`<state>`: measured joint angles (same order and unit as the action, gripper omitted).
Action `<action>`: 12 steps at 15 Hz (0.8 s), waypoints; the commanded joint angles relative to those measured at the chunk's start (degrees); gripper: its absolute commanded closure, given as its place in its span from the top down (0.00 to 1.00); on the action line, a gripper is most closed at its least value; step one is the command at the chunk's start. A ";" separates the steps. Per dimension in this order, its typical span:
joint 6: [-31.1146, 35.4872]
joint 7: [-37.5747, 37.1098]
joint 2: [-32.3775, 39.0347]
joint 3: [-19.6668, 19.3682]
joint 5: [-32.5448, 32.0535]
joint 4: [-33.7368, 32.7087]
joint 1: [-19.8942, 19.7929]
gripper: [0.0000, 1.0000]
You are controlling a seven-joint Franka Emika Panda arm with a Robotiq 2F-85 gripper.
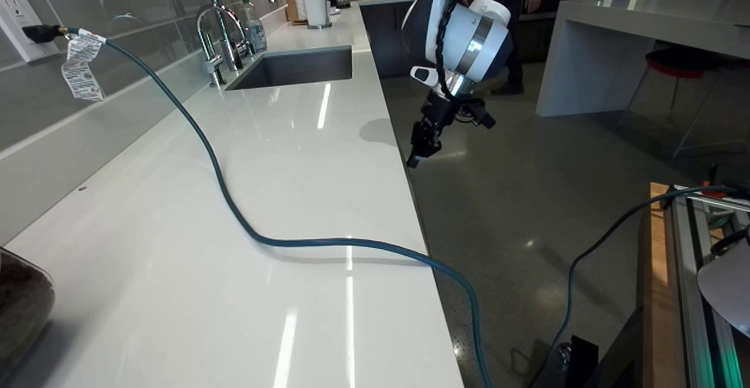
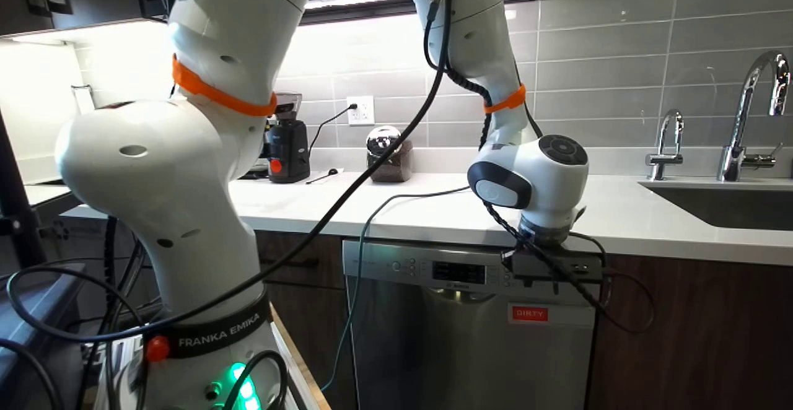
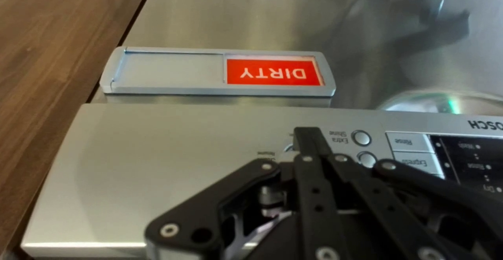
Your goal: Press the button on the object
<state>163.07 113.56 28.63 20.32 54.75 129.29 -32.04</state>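
Observation:
A steel dishwasher (image 2: 446,342) with a silver control panel (image 3: 149,165) stands under the counter. In the wrist view, upside down, the panel carries round buttons; the Extra Shine button (image 3: 360,138) and another round button (image 3: 367,159) lie right of my fingertips. One more round button (image 3: 289,148) is mostly hidden behind the fingertips. My gripper (image 3: 310,140) is shut and empty, its tips over the panel; whether they touch it I cannot tell. In an exterior view the gripper (image 1: 413,160) points down just off the counter's front edge.
A magnetic DIRTY sign (image 3: 157,71) is on the dishwasher door. The white counter (image 1: 328,200) overhangs above, with a blue-green cable (image 1: 328,241) across it. A dark display (image 2: 458,272) sits on the panel. A sink (image 2: 731,205) lies beyond the dishwasher.

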 commanded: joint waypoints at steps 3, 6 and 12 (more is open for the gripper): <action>3.04 4.14 2.36 2.12 3.41 -1.46 -1.36 0.00; 4.06 5.44 2.70 2.94 4.42 -1.69 -1.82 0.00; 4.80 7.39 2.97 4.40 6.21 -1.78 -2.66 0.00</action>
<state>166.03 117.73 29.87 22.46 58.07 128.90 -33.46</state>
